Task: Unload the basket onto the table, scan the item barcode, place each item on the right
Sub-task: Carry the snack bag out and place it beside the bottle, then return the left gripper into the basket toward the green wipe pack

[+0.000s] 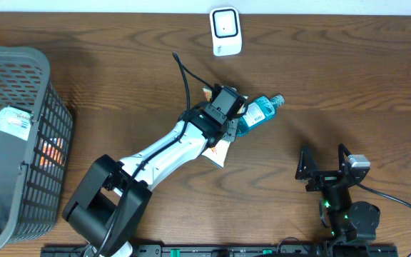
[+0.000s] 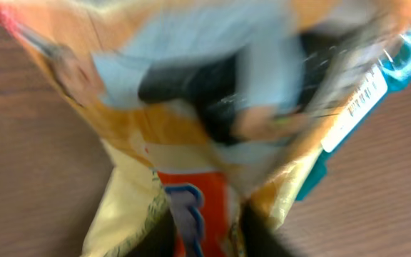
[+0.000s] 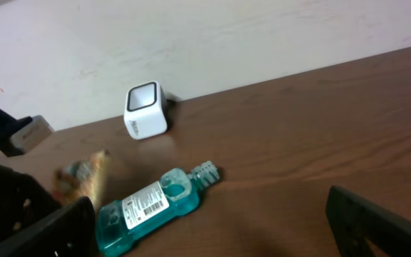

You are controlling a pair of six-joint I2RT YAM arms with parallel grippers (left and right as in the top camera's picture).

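Barcode label (image 3: 145, 205) on blue bottle (image 3: 179, 191), print too small to read, snack bag (image 2: 191, 143) lettering blurred

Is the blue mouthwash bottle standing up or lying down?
Lying down: the mouthwash bottle rests lengthwise on the table, cap pointing sideways, barcode label facing up.

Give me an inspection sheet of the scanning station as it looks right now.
Surface: brown wood-grain table.
Job's things: white scanner at the far edge; blue bottle on its side, barcode label showing; orange snack bag beneath the left gripper.
Clutter: grey basket at the left, holding a white packet.
Grippers: left gripper over the bag, jaws hidden; right gripper open, empty.
Cables: black cable looping off the left arm; second cable trailing from the right arm.
Surroundings: pale wall behind the table.
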